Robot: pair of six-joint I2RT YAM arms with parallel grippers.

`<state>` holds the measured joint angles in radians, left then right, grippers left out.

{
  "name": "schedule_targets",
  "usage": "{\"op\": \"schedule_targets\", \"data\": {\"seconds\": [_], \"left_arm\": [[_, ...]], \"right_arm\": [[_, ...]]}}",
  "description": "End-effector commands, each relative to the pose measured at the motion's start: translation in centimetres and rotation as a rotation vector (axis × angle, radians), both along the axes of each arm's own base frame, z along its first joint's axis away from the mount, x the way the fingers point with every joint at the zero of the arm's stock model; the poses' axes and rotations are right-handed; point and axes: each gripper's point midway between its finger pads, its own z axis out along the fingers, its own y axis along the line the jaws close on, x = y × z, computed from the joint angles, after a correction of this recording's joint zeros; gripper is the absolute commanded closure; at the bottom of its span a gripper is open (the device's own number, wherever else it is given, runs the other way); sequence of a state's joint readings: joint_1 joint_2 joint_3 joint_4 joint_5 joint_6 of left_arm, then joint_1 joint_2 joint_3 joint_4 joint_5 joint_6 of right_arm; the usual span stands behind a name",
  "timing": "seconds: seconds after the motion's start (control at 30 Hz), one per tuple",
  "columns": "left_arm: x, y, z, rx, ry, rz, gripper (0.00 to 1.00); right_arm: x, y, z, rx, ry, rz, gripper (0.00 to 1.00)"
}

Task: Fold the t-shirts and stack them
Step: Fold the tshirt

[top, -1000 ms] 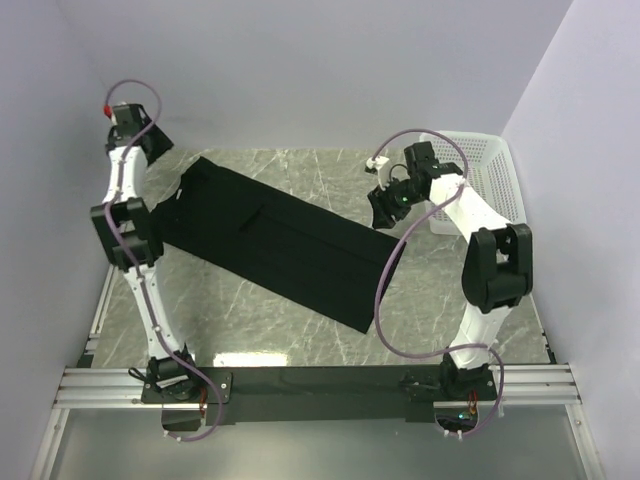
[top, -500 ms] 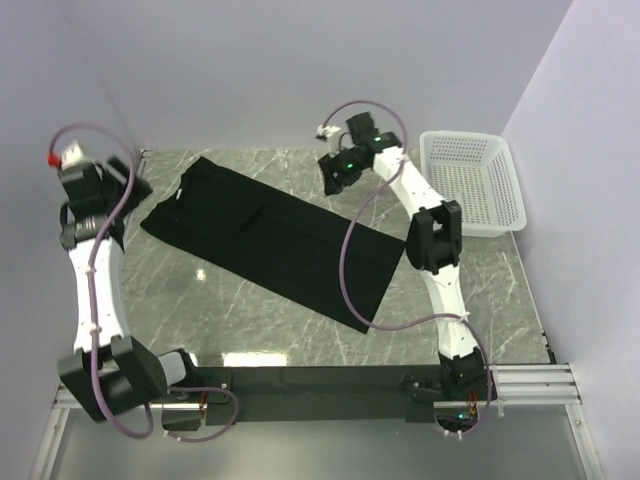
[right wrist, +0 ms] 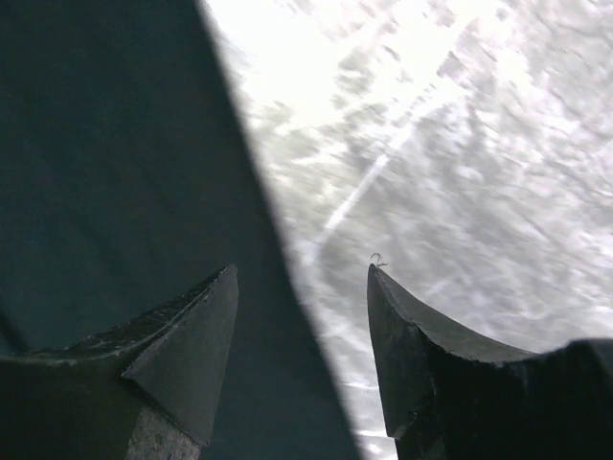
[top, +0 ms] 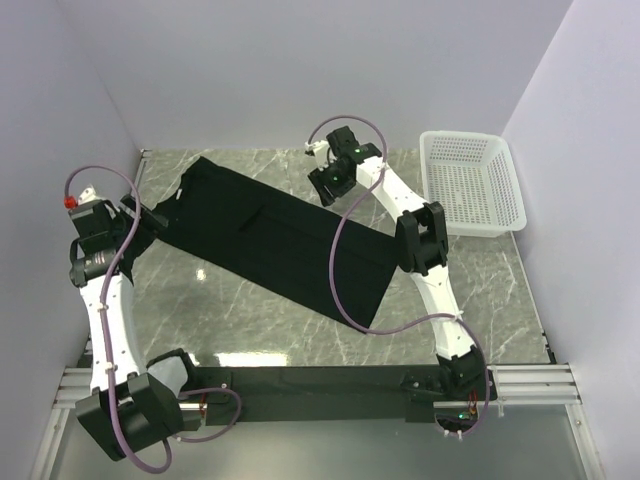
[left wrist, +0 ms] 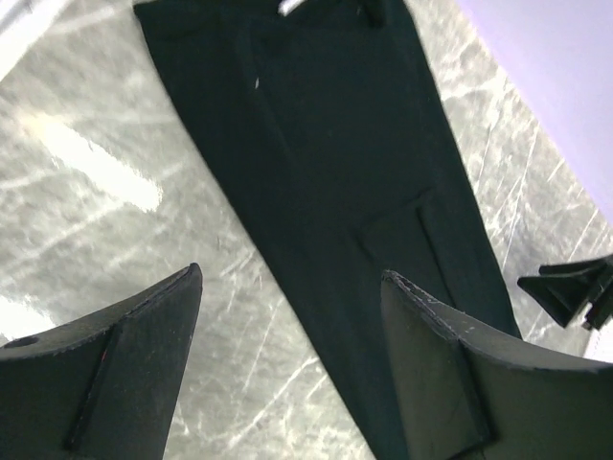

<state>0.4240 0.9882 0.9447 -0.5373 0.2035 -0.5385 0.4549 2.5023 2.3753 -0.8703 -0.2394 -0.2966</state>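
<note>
On marble table, black t-shirt lay flat as a long diagonal strip, far-L to near-centre, w/ L gripper spread & empty by its L end, R gripper spread & empty over its far edge.

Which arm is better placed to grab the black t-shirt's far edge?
Right: the right gripper hovers open over that edge of the t-shirt; the left gripper is by its left end.

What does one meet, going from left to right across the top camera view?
left gripper → black t-shirt → white basket. The right gripper hangs over the t-shirt's far edge, so it is left out.
</note>
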Motion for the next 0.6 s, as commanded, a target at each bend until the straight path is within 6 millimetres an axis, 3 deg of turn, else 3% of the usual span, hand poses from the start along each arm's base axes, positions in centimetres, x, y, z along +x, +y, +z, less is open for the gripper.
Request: {"op": "schedule_targets", "data": {"seconds": [0.0,0.57], "left_arm": [[-0.4,-0.9,-0.6,-0.045,-0.004,-0.016,0.20],[-0.5,-1.1,-1.2,-0.063,0.002,-0.020,0.20]], "right_arm": [[0.6,-1.5,-0.4,-0.092,-0.047,0.079,0.37],[-1.9,-0.9,-3.0,-0.100,0.067,0.181,0.37]]}}
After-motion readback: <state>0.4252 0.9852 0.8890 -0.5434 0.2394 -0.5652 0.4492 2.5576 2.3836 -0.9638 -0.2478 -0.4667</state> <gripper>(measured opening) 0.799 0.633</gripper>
